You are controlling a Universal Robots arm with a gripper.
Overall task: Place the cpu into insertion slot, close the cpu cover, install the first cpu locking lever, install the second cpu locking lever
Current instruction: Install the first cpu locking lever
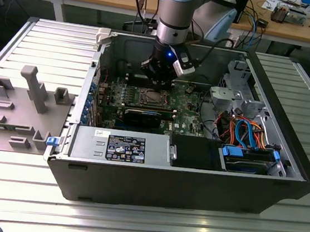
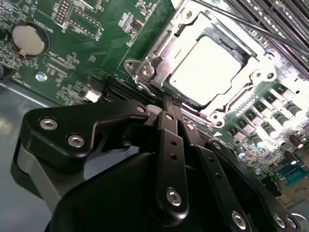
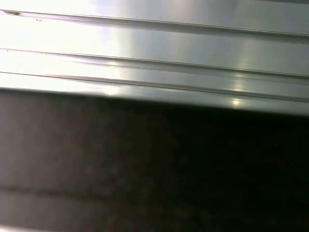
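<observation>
One cpu (image 2: 208,65) in insertion slot (image 2: 145,72) | cpu cover (image 2: 251,77) down

The desk (image 1: 17,190) has a ribbed metal top of long silver slats. An open computer case (image 1: 180,186) lies directly on it, near the middle, with its open side up. On the exterior view's left of the case, a grey fixture (image 1: 15,111) with several upright blocks lies on the slats, just beside the case. In the first wrist view the bright slats (image 3: 154,53) show above a dark surface.
</observation>
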